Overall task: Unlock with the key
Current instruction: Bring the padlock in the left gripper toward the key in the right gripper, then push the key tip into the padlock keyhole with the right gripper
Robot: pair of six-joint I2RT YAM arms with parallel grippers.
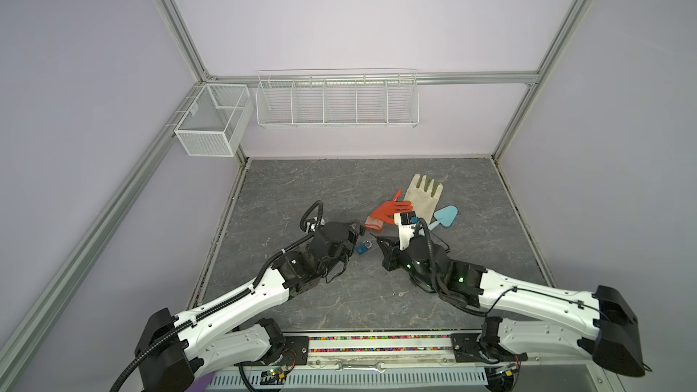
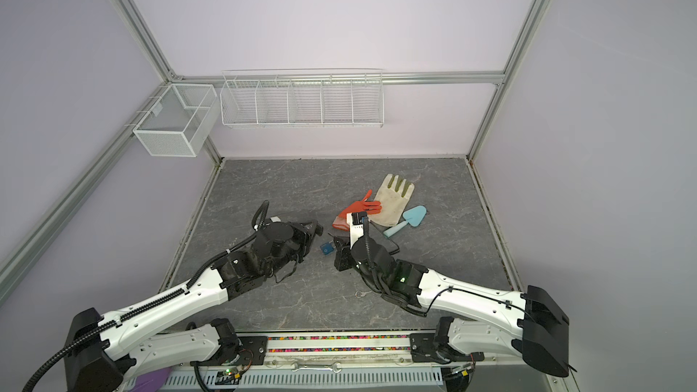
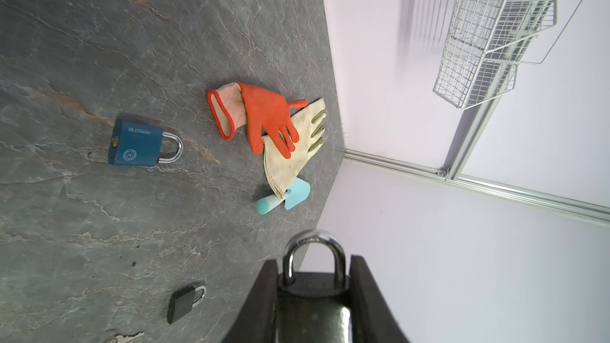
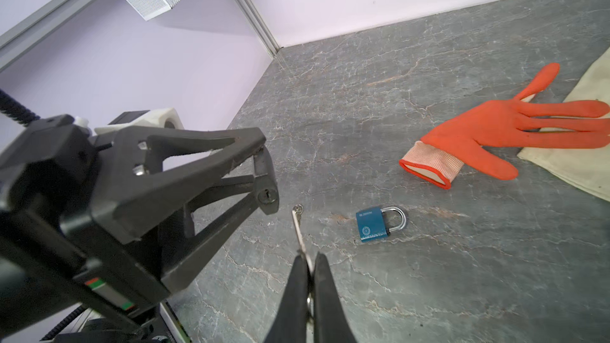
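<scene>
My left gripper (image 3: 313,259) is shut on a black padlock (image 3: 313,295) whose silver shackle sticks out past the fingertips. In the right wrist view that padlock (image 4: 268,193) turns its keyhole end towards my right gripper (image 4: 308,259). The right gripper is shut on a silver key (image 4: 298,226); the key's tip stands a little short of the keyhole, not touching it. In both top views the left gripper (image 1: 354,237) (image 2: 315,231) and the right gripper (image 1: 375,238) (image 2: 332,238) meet near the table's middle.
A blue padlock (image 1: 363,248) (image 4: 373,224) lies on the table under the grippers. A small black padlock (image 3: 183,303) and a loose key (image 3: 123,338) lie nearby. An orange glove (image 1: 388,211), a white glove (image 1: 422,194) and a blue trowel (image 1: 445,216) lie behind. Wire baskets (image 1: 337,101) hang on the wall.
</scene>
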